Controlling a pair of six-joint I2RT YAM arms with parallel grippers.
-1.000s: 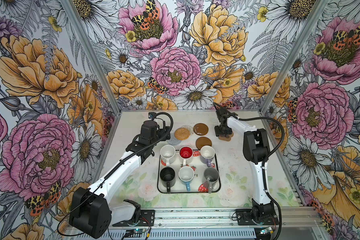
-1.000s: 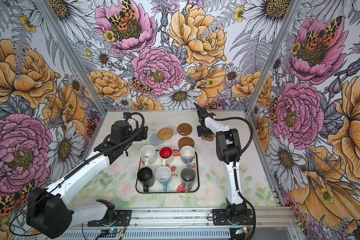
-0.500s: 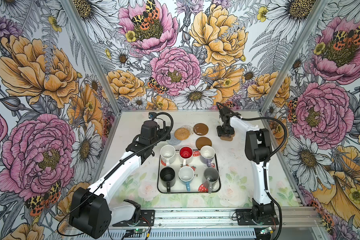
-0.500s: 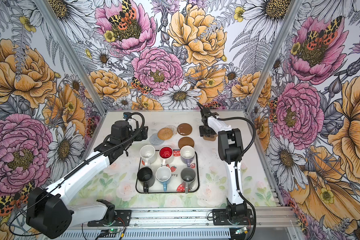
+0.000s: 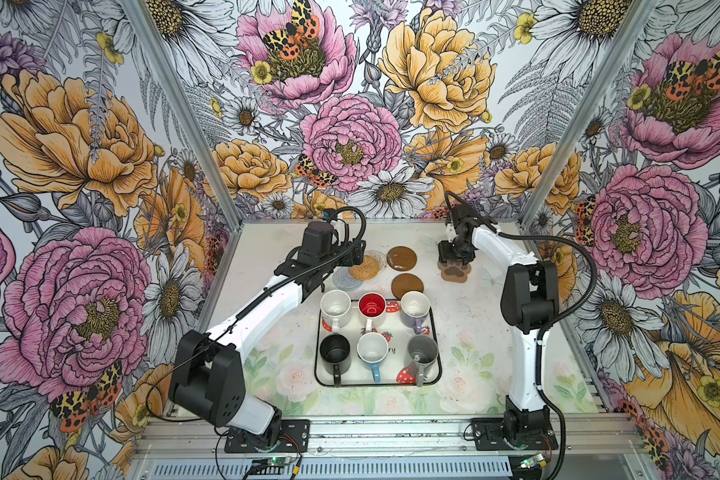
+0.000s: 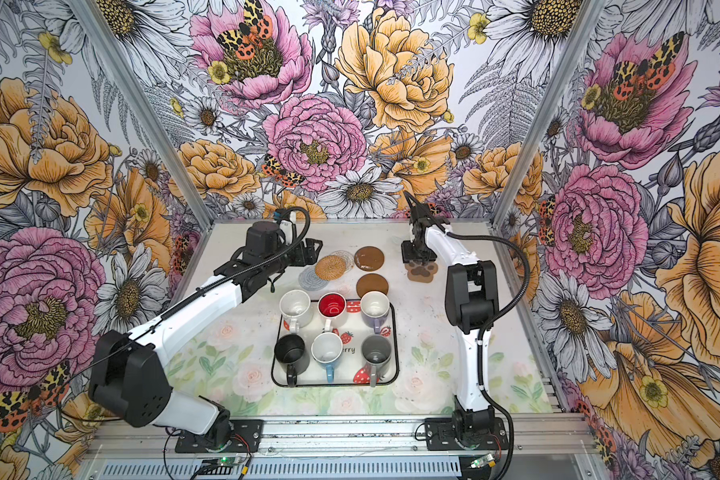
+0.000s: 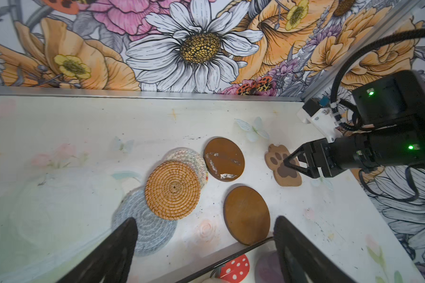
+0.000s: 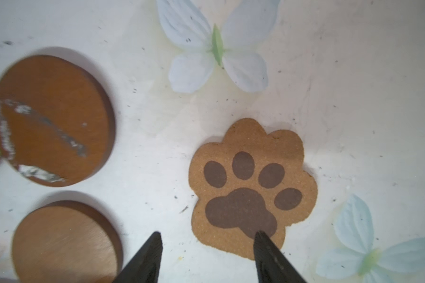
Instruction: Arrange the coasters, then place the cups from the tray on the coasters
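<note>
The right gripper (image 8: 208, 235), jaws apart and empty, is straddling an edge of the tan paw-shaped cork coaster (image 8: 250, 186) lying flat on the white table (image 8: 353, 98), so closing is likely risking a sideways skid, while the wide-open left gripper (image 7: 204, 219) is hovering near the woven tan rattan coaster (image 7: 172, 190).

You're looking at a white table (image 5: 479, 332) printed with faint roses and leaves and speckled with dark marks. A pale butterfly (image 8: 216, 51) is printed on it. Flowered walls (image 5: 350, 137) close in three sides, and a metal rail (image 5: 391, 434) runs along the front.
</note>
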